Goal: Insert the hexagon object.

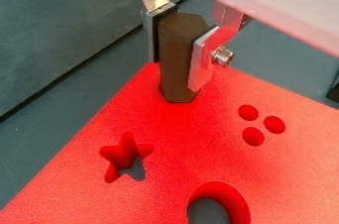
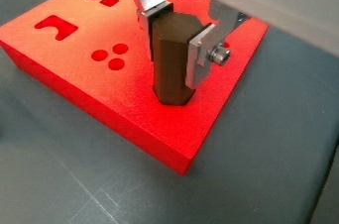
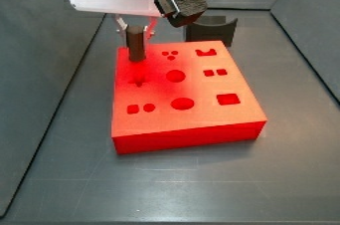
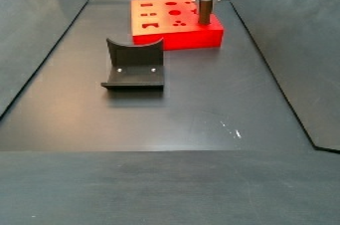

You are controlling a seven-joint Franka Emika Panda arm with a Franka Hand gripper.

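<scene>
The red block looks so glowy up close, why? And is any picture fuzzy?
In both wrist views the red block is oversaturated, edges bleeding; the gripper holding the hexagon object looks soft. In a side view the floor shows faint pale glare.

A red block (image 3: 186, 129) with shaped holes lies on the dark floor (image 4: 200, 110). The fixture (image 4: 133, 65) stands near it, not touching.

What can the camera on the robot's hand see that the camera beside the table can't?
Only a wrist view shows the screw on the gripper and the star hole up close. Only a side view shows the whole red block and the fixture on the floor. Both show the gripper holding the hexagon object upright, its lower end on the block.
</scene>
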